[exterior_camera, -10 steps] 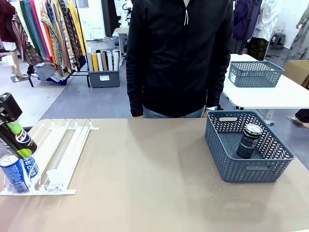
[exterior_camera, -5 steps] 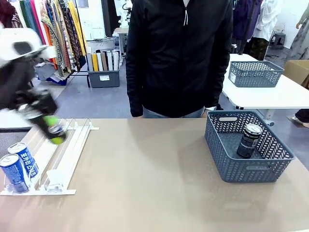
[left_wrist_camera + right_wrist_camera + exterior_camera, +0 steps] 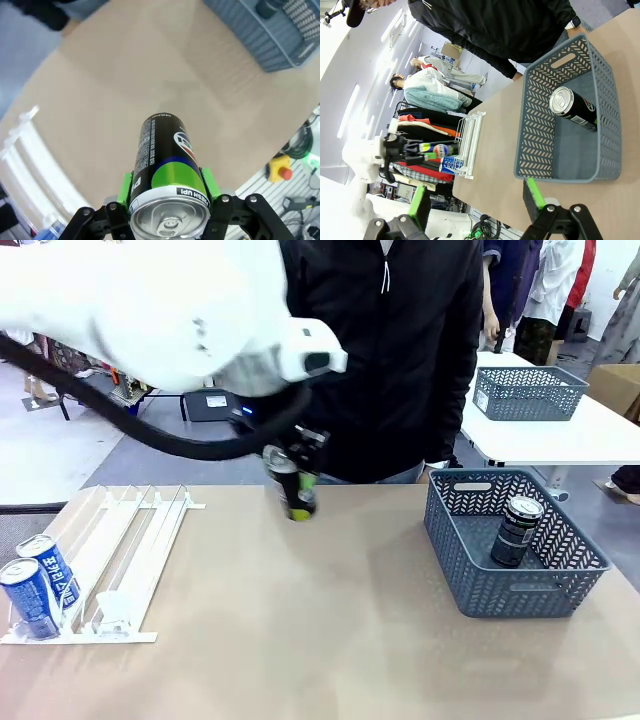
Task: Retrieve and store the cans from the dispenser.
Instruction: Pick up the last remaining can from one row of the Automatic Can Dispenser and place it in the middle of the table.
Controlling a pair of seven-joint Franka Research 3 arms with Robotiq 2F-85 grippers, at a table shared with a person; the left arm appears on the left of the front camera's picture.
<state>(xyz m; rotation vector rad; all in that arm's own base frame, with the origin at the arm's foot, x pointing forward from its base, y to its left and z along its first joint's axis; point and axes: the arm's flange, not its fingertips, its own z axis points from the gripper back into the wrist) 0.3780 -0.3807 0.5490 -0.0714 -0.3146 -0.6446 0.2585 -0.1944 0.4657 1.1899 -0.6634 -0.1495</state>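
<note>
The left gripper pinches a dark can by its sides, holding it above the middle of the table, between the dispenser and the basket. Two blue cans sit at the dispenser's front end. A second dark can stands in the basket. The right gripper is spread, gripping nothing.

Robot body: white shells, blk fittings.
L arm glossy white, thick blk cable slung under; R gripper blk frame w/ bolts, grn pads.
</note>
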